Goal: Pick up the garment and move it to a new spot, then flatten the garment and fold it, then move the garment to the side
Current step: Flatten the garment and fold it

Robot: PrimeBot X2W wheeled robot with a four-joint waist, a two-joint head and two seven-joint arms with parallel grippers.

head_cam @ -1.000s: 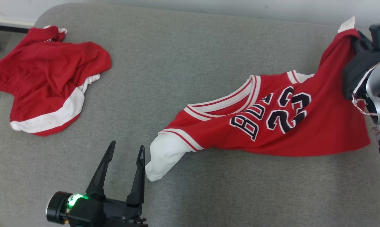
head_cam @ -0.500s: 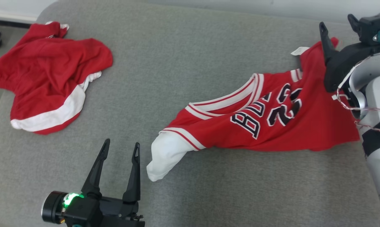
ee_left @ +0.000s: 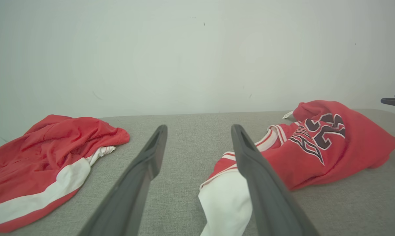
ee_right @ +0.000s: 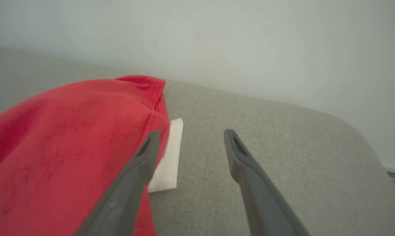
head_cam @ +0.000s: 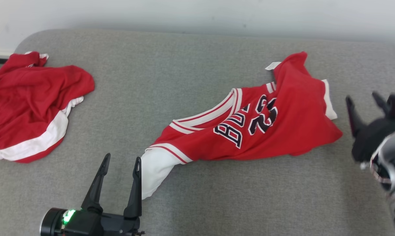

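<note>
The grey cushion (head_cam: 184,75) ends along the top of the head view against a pale wall (head_cam: 197,13), and its corner rounds off at the upper left. The widest bare stretch lies in the upper middle of the frame, between the two red pieces. Another runs along the bottom edge, right of the left gripper (head_cam: 122,157).

The jersey (head_cam: 299,131) lies rumpled right of centre. Its long axis slants from a white sleeve (head_cam: 154,170) at lower centre-left up to a red peak at the upper right, where a small white tag (head_cam: 272,65) sticks out. On its chest I can read the number 23 and black letters starting "BU"; the rest is lost in a fold.

A second red garment (head_cam: 33,98) with a white band is heaped at the far left edge.

The left gripper's jaws stand wide and empty, one finger just beside the sleeve; whether they touch I cannot tell. The right gripper (head_cam: 362,97), at the right edge, also stands wide with nothing in it, clear of the jersey's hem.
</note>
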